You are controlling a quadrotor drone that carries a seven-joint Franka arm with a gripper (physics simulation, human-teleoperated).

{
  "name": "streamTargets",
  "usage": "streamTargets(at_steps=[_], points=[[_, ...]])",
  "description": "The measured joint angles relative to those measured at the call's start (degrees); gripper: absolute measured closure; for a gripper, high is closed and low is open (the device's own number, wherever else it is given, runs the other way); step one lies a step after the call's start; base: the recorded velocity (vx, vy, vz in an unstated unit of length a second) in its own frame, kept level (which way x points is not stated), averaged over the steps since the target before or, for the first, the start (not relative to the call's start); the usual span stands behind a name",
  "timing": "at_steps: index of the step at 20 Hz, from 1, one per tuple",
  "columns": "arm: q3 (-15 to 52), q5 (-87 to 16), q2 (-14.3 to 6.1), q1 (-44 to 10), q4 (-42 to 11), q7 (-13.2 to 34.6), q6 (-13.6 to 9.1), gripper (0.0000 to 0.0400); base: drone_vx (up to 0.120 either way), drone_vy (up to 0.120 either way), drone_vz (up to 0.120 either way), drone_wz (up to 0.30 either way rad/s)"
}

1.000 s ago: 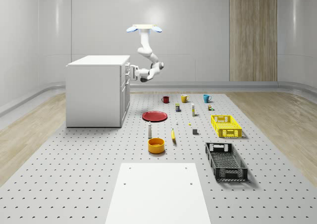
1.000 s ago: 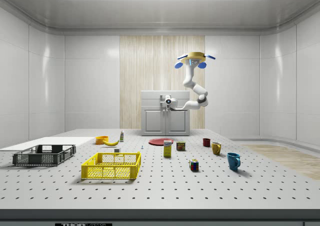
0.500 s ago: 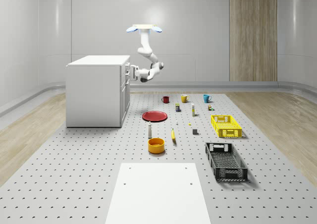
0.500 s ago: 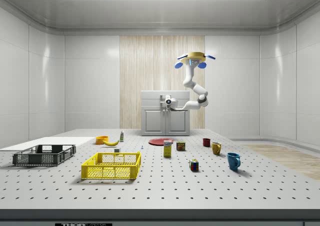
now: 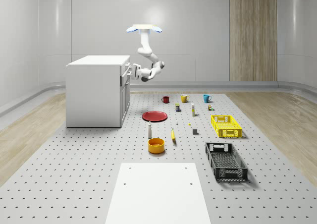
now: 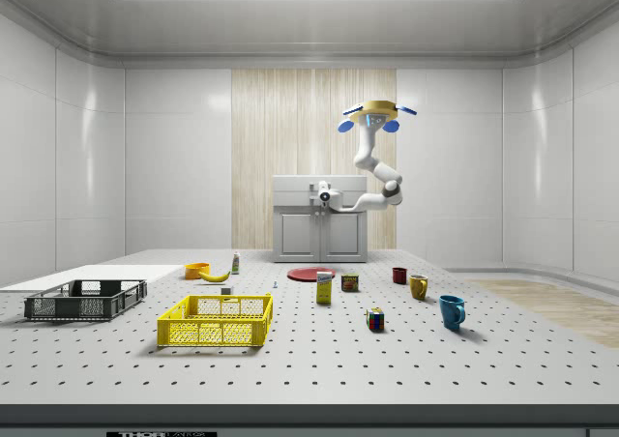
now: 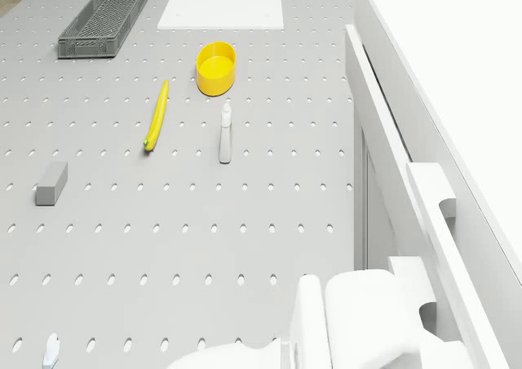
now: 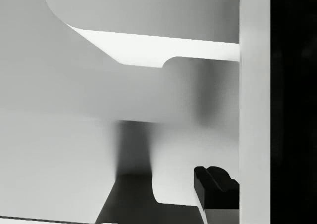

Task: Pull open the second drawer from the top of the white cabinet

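1. The white cabinet (image 5: 96, 91) stands on the pegboard surface (image 5: 74, 164) toward the whole-scene view's left, its drawer fronts facing that view's right.
2. The drone (image 5: 144, 28) hovers in the air beside the cabinet, higher than its top and off its drawer side, well to the right of the red plate (image 5: 154, 116) in the side view.
3. From the drone the arm (image 5: 148, 60) hangs down, bends at an elbow and reaches sideways toward the upper drawers.
4. The claw (image 5: 129, 71) is at the upper part of the cabinet's front, level with the topmost drawers and just below the cabinet's top edge; in the side view the claw (image 6: 322, 196) sits against the front, near its middle.
5. In the drone view a drawer (image 7: 383, 173) near the top stands slightly out from the cabinet face, its handle (image 7: 432, 191) just ahead of the wrist.
6. Which drawer that is, counted from the top, I cannot tell.
7. Whether the claw is open, closed or gripping the handle I cannot tell either; it is right at the drawer front.
8. Well apart from the cabinet lie a yellow bowl (image 5: 156, 145), a banana (image 5: 173, 135), a small white bottle (image 5: 149, 130), a yellow crate (image 5: 226, 125) and a black crate (image 5: 226, 160).
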Motion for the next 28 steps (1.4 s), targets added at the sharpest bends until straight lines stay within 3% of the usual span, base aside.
streamTargets(at_steps=[1, 2, 3, 6, 7, 12, 13, 14, 18, 22, 28], points=[[0.5, 0.3, -1.1, 0.7, 0.6, 2.6, 0.6, 0.0083, 0.000, 0.000, 0.000, 0.000], [0.9, 1.2, -1.3, 1.1, 0.4, 2.0, 1.3, 0.0122, 0.000, 0.000, 0.000, 0.000], [1.4, 3.1, -1.1, 1.1, 0.2, 0.1, 2.1, 0.0150, 0.000, 0.000, 0.000, 0.000], [1.9, 3.2, -1.1, 1.7, -0.1, 0.3, 2.9, 0.0217, 0.000, 0.000, 0.000, 0.000], [2.0, 3.4, -1.3, 1.6, -0.2, 0.1, 2.8, 0.0223, 0.000, 0.000, 0.000, 0.000], [1.7, 2.6, -2.0, 0.6, -0.4, -0.5, 1.8, 0.0224, 0.000, 0.000, 0.000, 0.000], [1.0, 1.5, -1.5, 0.5, -0.8, -1.6, 1.7, 0.0135, 0.000, 0.000, 0.000, 0.000], [0.8, -0.2, -2.8, 1.3, -0.4, 1.9, 2.4, 0.0175, 0.000, 0.000, 0.000, 0.000], [0.9, 1.1, -3.2, 1.6, -0.3, 1.3, 2.6, 0.0254, 0.000, 0.000, 0.000, 0.000], [1.1, 2.1, -3.0, 1.3, -0.2, 0.8, 2.3, 0.0163, 0.000, 0.000, 0.000, 0.000], [1.4, 3.1, -2.7, 0.7, -0.1, 0.3, 1.8, 0.0114, 0.000, 0.000, 0.000, 0.000]])
